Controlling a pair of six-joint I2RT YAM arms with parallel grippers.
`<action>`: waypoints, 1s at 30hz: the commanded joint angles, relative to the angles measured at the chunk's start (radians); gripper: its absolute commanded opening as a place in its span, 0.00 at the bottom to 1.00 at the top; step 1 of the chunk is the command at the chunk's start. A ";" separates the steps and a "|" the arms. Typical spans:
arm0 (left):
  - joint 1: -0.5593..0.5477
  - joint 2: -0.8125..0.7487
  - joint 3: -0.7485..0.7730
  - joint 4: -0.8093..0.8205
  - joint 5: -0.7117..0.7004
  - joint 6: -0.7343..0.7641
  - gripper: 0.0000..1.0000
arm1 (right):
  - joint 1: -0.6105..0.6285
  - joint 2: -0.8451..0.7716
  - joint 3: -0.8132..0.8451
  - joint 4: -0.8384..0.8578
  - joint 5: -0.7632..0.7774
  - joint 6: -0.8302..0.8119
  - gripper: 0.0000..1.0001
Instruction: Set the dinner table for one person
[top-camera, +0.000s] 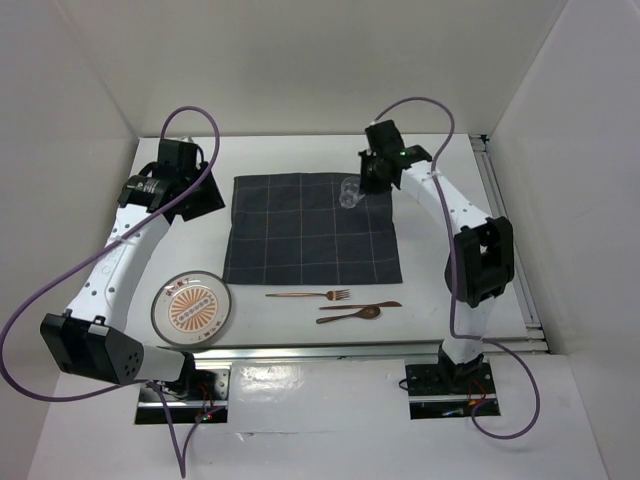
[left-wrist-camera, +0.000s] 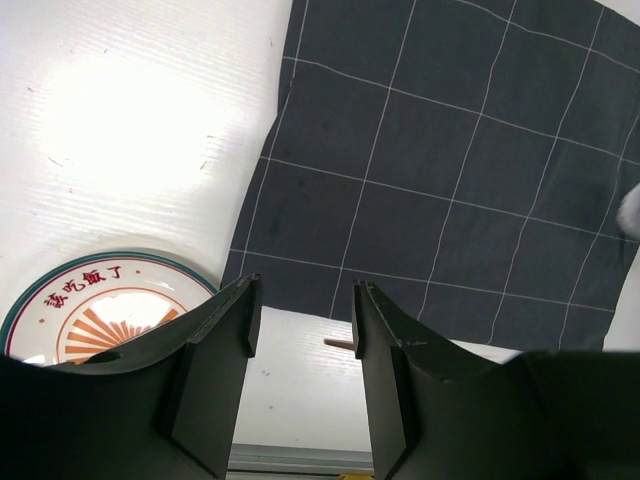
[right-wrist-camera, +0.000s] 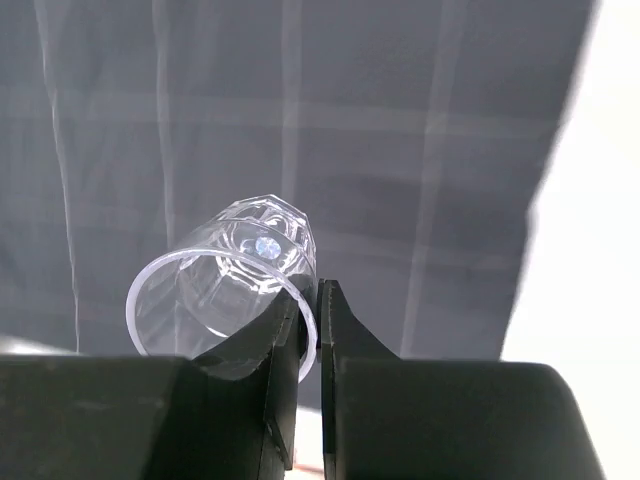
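Note:
On the white dinner table (top-camera: 300, 160) lies a dark grey grid-lined cloth (top-camera: 310, 228). My right gripper (top-camera: 372, 172) is shut on the rim of a clear glass (top-camera: 350, 192), held over the cloth's far right corner; in the right wrist view the glass (right-wrist-camera: 232, 285) is pinched at its rim, one finger inside. My left gripper (top-camera: 198, 195) is open and empty, up off the table left of the cloth; its fingers (left-wrist-camera: 225, 350) frame the cloth's near edge, a strip of table and the fork's handle tip. A plate (top-camera: 192, 308) with an orange sunburst sits near left. A copper fork (top-camera: 310, 295), knife (top-camera: 362, 305) and spoon (top-camera: 350, 315) lie below the cloth.
The plate (left-wrist-camera: 95, 300) and cloth (left-wrist-camera: 450, 170) show in the left wrist view, with the fork's handle tip (left-wrist-camera: 338, 342) between the fingers. White walls enclose the table at left, back and right. A metal rail (top-camera: 505, 230) runs along the right edge.

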 joint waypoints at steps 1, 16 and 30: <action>-0.004 -0.001 0.037 0.005 -0.013 0.024 0.58 | -0.062 0.074 0.133 -0.020 -0.018 -0.025 0.00; -0.004 -0.002 0.003 -0.033 -0.049 0.024 0.60 | -0.182 0.496 0.576 -0.132 0.084 0.012 0.00; -0.004 -0.002 0.003 -0.052 -0.039 0.024 0.60 | -0.232 0.532 0.558 -0.123 0.081 0.048 0.12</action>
